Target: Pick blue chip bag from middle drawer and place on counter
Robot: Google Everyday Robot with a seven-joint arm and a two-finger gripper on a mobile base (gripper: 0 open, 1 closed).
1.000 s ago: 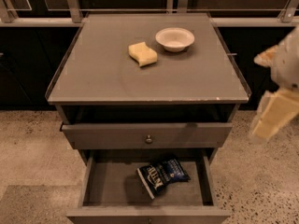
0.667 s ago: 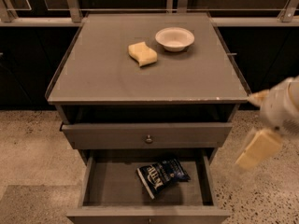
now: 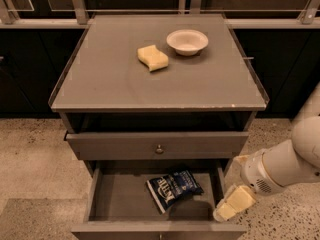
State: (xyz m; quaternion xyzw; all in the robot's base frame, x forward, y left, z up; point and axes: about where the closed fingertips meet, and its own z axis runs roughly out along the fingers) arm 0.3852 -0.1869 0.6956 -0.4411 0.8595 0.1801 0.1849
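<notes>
The blue chip bag (image 3: 174, 189) lies flat on the floor of the open middle drawer (image 3: 120, 200), right of centre, with its white lettering facing up. The grey counter (image 3: 150, 91) is the cabinet's top, above the drawers. My gripper (image 3: 231, 204), cream-coloured on a white arm, hangs low at the drawer's right front corner. It is just outside the right wall, to the right of the bag and slightly nearer the camera, and holds nothing.
A yellow wavy sponge (image 3: 153, 57) and a white bowl (image 3: 187, 41) sit on the back half of the counter. A closed drawer front with a knob (image 3: 159, 145) overhangs the back of the open drawer. Speckled floor surrounds the cabinet.
My arm has come down and to the left, from beside the counter's right edge to the right front corner of the open drawer. The bag has not moved.
</notes>
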